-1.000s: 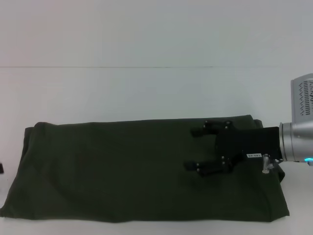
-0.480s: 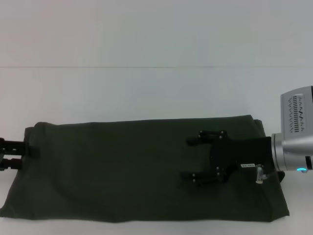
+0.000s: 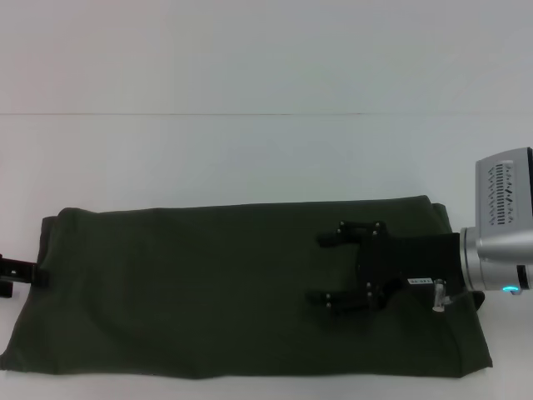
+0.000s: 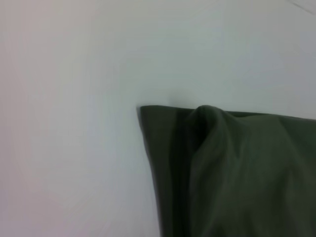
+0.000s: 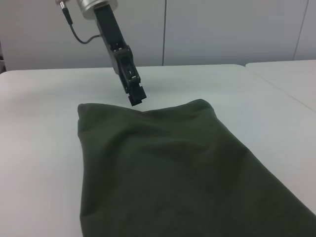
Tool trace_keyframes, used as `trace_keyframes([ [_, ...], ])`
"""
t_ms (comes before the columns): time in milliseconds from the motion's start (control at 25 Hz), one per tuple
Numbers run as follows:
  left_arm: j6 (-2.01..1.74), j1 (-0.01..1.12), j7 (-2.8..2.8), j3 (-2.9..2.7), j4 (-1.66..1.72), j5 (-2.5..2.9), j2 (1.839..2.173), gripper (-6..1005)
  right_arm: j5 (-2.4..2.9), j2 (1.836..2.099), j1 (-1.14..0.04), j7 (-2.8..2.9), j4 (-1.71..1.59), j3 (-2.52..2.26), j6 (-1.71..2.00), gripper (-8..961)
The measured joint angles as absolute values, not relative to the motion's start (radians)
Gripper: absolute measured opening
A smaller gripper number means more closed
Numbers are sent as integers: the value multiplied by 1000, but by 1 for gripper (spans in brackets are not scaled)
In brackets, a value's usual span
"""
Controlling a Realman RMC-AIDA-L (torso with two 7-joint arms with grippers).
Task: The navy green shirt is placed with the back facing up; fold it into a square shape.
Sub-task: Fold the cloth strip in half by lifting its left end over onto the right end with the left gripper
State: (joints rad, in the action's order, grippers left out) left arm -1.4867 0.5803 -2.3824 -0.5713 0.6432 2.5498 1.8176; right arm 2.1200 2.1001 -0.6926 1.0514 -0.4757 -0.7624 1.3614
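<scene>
Olive cloth: navy green shirt (image 3: pixel 233 287) is lying lengthwise, left to right, before you.
Right gripper (image 3: pixel 328 267): hovering spread apart over its right half.
Left gripper (image 3: pixel 12 276): touching the left end; it is open.

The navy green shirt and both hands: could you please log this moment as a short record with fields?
garment: navy green shirt, lying as a long flat band, plain side up
surface: white table
right hand: over the shirt's right part, fingers spread apart, nothing between them
left hand: at the shirt's left edge, mostly out of the head view
fold state: not yet square
</scene>
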Motion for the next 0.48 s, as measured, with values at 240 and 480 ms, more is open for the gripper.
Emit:
trace_keyframes([
  [240, -1451, 580, -2382, -573, 625, 2557, 1823, 795, 2120, 2100, -695, 1058, -475, -762, 1357, 920],
  [480, -1415, 580, -2376, -575, 597, 2558, 1825, 794, 2120, 2100, -696, 1058, -470, -762, 1346, 919],
])
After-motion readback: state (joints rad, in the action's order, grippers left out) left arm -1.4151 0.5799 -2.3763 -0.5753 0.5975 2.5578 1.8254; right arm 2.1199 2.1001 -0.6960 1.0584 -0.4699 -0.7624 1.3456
